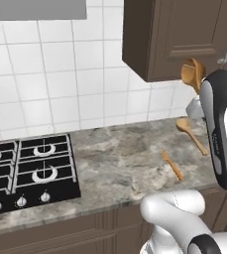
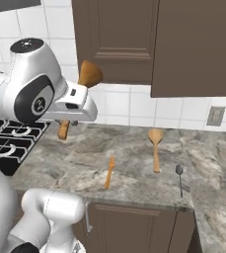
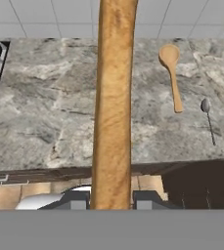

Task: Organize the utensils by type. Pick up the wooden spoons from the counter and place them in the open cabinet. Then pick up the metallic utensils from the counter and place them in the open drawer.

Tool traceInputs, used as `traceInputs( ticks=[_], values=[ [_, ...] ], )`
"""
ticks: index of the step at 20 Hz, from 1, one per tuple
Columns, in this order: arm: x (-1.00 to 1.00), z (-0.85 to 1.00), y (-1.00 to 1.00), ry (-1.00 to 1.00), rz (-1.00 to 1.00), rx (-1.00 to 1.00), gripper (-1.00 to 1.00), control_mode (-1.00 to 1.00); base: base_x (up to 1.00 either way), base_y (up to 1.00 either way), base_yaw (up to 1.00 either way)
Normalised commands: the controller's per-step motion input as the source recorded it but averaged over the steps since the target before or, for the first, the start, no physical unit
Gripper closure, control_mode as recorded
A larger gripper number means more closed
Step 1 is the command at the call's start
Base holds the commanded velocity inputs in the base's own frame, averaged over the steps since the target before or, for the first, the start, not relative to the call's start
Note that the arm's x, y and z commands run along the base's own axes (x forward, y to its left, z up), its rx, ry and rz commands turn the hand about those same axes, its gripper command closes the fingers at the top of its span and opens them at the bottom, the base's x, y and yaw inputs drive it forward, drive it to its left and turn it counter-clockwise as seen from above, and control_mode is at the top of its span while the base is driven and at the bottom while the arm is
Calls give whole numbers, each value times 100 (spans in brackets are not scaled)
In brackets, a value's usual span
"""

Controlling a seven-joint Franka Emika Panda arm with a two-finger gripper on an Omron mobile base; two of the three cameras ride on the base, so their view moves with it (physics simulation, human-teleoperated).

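Above the table (image 2: 134, 170), just under the closed door of the dark wall cabinet (image 2: 119, 39), the pincer (image 3: 111, 202) is clamped on the handle of one wooden spoon (image 2: 89, 75), carried well clear of the stone. In the right base view its bowl stands up near the cabinet's lower edge while the handle end sticks out below the hand, so the long axis runs steeply, close to upright with a slight lean. In the hand view the handle runs straight away from the fingers.

As for progress, the task looks barely begun. One spoon is lifted but not yet in the cabinet, and I cannot make out an open shelf from these pictures; the cabinet fronts seen here look closed.

The second wooden spoon (image 2: 155, 146) lies flat on the table, bowl toward the tiled wall (image 2: 119, 106) and handle pointing toward the front edge. The slim orange utensil (image 2: 109, 172) lies to its left, nearer the hob (image 1: 30, 168), also pointing roughly from back to front with a small slant. The thin dark utensil (image 2: 179, 179) lies to the right of the spoon, head toward the wall, near the front edge. The one metallic piece waits for the drawer, and a dark opening below the table's edge in the hand view may be that drawer.
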Motion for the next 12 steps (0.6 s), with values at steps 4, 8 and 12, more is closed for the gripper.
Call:
traceInputs(
  ticks=[4, 8, 12],
  values=[
    [0, 0, 0, 0, 0, 0, 100, 100, -43, 34, -46],
    [0, 0, 0, 0, 0, 0, 100, 100, -31, 64, -54],
    [0, 0, 0, 0, 0, 0, 100, 100, -37, 54, -58]
  ],
)
